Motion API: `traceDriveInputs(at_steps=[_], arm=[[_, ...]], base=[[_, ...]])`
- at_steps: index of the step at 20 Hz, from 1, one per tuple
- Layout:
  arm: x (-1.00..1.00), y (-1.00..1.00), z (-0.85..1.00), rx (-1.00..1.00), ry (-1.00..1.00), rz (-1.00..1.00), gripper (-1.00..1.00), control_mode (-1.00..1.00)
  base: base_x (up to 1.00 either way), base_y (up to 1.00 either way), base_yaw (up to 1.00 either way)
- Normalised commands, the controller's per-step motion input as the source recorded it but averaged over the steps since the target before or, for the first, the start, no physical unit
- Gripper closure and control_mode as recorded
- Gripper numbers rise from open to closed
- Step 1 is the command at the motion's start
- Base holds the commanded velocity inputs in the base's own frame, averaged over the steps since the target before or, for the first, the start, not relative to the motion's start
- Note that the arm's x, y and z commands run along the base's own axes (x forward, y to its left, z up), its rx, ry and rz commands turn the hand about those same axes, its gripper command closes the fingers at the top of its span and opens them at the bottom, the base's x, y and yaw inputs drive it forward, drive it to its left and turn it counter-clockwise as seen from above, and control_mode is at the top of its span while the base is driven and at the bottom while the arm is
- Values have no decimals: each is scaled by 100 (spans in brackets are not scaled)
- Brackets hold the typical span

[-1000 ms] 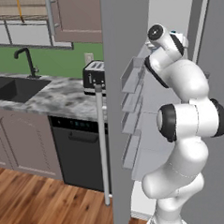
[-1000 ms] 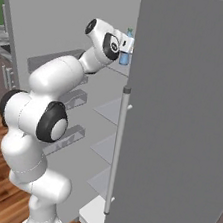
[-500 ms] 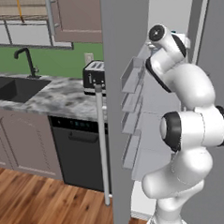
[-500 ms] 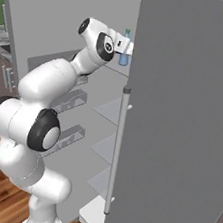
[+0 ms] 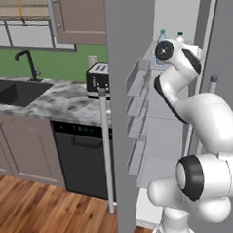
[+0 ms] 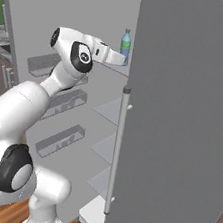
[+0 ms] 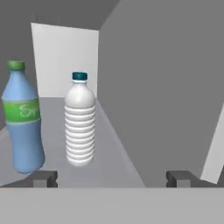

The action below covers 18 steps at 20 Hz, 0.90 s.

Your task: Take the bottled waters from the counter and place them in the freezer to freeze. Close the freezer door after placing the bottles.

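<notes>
Blue bottle (image 7: 22, 118) with a green label and green cap stood upright on the freezer shelf (image 7: 103, 162), just ahead of the claw (image 7: 111, 178) and off to its left in the hand view. Whitish ribbed bottle (image 7: 80, 124) with a dark teal cap stood upright too, close beside the blue one, a bit nearer the middle. Neither touched the claw (both stood free on the shelf). Claw fingers (image 7: 43, 179) stood wide apart, with nothing between them. Reached into the freezer (image 5: 173, 93) up high, at the top shelf. Freezer door (image 5: 119, 113) stood swung open to the left of the arm, with its long bar handle (image 5: 107, 150) facing out. Grey-white counter (image 5: 54, 100) sat farther left, past the door.
</notes>
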Motion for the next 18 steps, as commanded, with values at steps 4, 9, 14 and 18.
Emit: traceDriveInputs(at_steps=[4,9,14,18], arm=[[-100,56,0,-6,-19,0,-100,-100],[-100,53,0,-2,-19,-2,-100,-100],[-100,21,0,11,0,-5,-100,-100],[-100,6,0,38,28,-4,-100,-100]], base=[[0,0,0],[0,0,0],[0,0,0],[0,0,0]])
